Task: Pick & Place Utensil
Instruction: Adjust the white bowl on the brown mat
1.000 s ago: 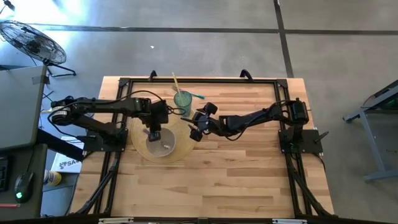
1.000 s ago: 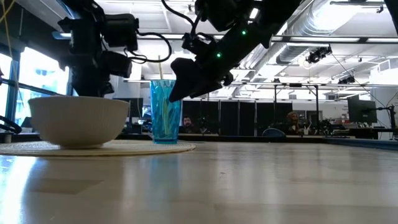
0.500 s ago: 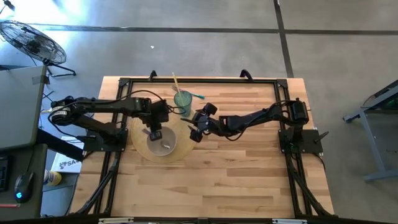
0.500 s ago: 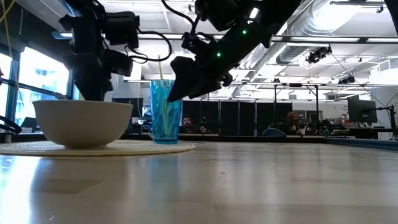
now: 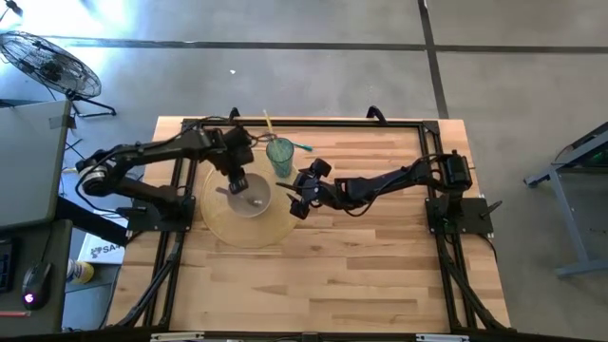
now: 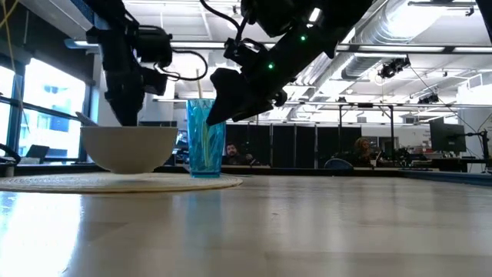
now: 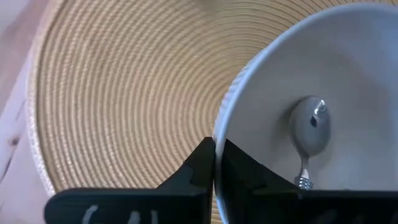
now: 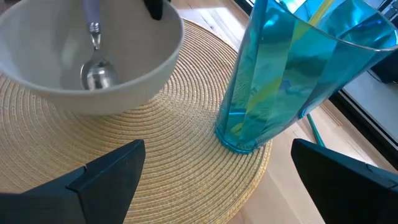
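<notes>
A white bowl (image 5: 249, 195) is over about the middle of a round woven mat (image 5: 237, 228), with a metal spoon (image 7: 309, 127) lying inside it. The spoon's handle (image 6: 86, 118) sticks out over the rim. My left gripper (image 7: 214, 152) is shut on the bowl's rim. Just beyond the bowl stands a blue see-through cup (image 5: 279, 152) holding a yellow stick, and a teal utensil lies on the table behind it. My right gripper (image 5: 296, 198) hangs open beside the cup and bowl, toward the table's right, holding nothing. My left gripper pinches the bowl's rim (image 7: 217, 134) between its two fingers, one finger inside the bowl and one outside. The fingers come steeply from above, pointing down. The bowl stays upright over the mat; whether its base is clear of the mat I cannot tell.
The cup (image 8: 292, 74) stands on the mat's far edge (image 8: 255, 168), close to the bowl (image 8: 87, 56). Bare wooden tabletop (image 5: 361, 275) stretches toward the near and right sides. A black frame (image 5: 304, 122) runs along the table's edges.
My left gripper has swung toward the table's far edge and the cup, staying shut on the bowl's rim. The bowl, with the spoon in it, has gone along from the mat's near part to about its middle, still upright.
</notes>
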